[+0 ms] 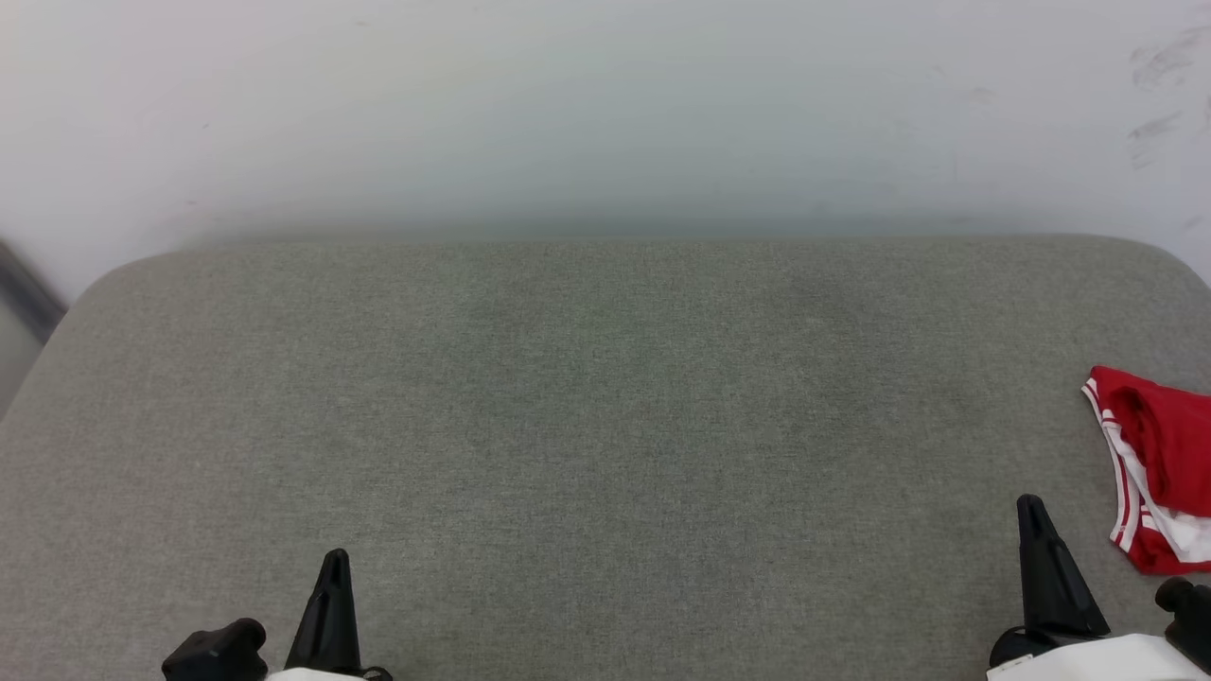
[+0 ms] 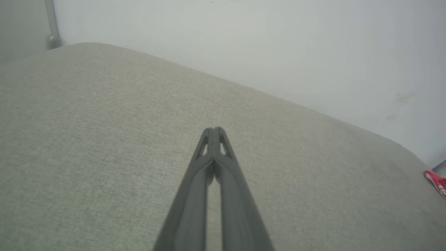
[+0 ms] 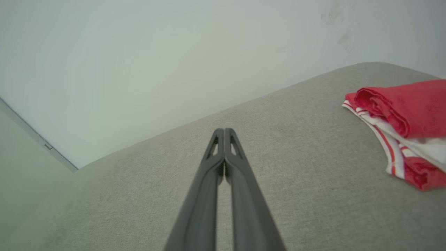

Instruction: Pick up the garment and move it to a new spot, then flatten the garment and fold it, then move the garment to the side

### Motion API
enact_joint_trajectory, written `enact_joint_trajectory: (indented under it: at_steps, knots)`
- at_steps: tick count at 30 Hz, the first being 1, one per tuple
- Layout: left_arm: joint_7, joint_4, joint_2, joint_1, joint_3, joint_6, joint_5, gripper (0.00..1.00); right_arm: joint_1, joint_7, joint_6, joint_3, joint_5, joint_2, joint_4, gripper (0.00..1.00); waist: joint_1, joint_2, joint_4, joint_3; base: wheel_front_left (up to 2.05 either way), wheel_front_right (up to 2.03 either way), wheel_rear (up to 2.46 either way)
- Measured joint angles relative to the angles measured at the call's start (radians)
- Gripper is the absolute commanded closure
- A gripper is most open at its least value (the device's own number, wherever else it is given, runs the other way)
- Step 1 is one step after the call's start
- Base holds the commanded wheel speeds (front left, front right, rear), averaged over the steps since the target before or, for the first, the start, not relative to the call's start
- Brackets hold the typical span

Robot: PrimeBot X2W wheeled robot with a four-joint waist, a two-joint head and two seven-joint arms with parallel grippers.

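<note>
The garment (image 1: 1156,463) lies bunched at the far right edge of the grey cushioned surface (image 1: 605,426): red cloth with white parts and red-and-white striped trim. It shows again at the right of the right wrist view (image 3: 404,118) and as a small red corner in the left wrist view (image 2: 435,181). My right gripper (image 1: 1031,506) is shut and empty, a short way left of the garment, not touching it; its tips (image 3: 223,131) meet. My left gripper (image 1: 334,560) is shut on nothing at the lower left, tips together (image 2: 213,129).
A pale wall (image 1: 605,104) rises right behind the cushioned surface, with scuff marks at its upper right. The surface has rounded far corners. A dark strip (image 1: 24,288) runs down beside its far left corner.
</note>
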Motion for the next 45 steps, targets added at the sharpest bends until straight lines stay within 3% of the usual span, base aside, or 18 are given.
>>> enact_joint_trajectory:
  at_steps: [19, 45]
  knots:
    - [0.072, 0.036, 0.001, -0.061, 0.022, -0.027, -0.316, 1.00, -0.047, 0.068, 0.000, 0.001, 0.306, -0.005, 0.040, 1.00, 0.0001, 0.0000, 0.001, 0.004, 0.00, 0.00, 0.00]
    - [0.152, 0.078, 0.003, -0.127, 0.053, -0.060, -0.665, 1.00, -0.104, 0.148, 0.000, -0.005, 0.641, -0.007, 0.082, 1.00, 0.0000, 0.0000, 0.001, 0.010, 0.00, 0.00, 0.00]
